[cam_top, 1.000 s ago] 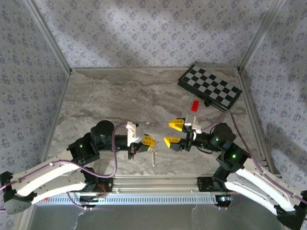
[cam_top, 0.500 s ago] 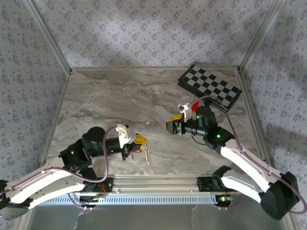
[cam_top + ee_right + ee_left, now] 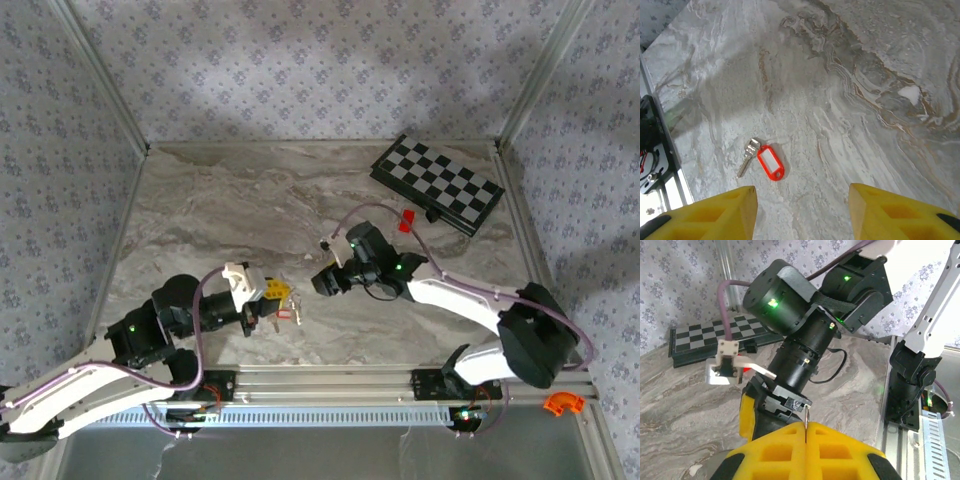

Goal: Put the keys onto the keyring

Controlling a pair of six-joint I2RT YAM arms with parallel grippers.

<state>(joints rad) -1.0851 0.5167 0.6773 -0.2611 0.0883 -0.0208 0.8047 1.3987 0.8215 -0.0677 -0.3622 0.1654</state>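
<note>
we see left gripper (image 3: 805,434) pinching the keyring (image 3: 805,417); right gripper (image 3: 801,196), jaws apart, above 1 key (image 3: 746,157) and red tag (image 3: 770,163).

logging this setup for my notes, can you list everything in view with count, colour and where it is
table: 1, grey marble, under everything
chessboard: 1, black and white, far right corner of the table
key with red tag: 1, silver and red, lying flat on the table
small red item: 1, red, on the table just in front of the chessboard
orange piece: 1, orange, off the table past the near right corner
thin metal piece: 1, silver, pinched in the left gripper
left gripper: 1, yellow fingers, shut
right gripper: 1, yellow fingers, open above the table
</note>
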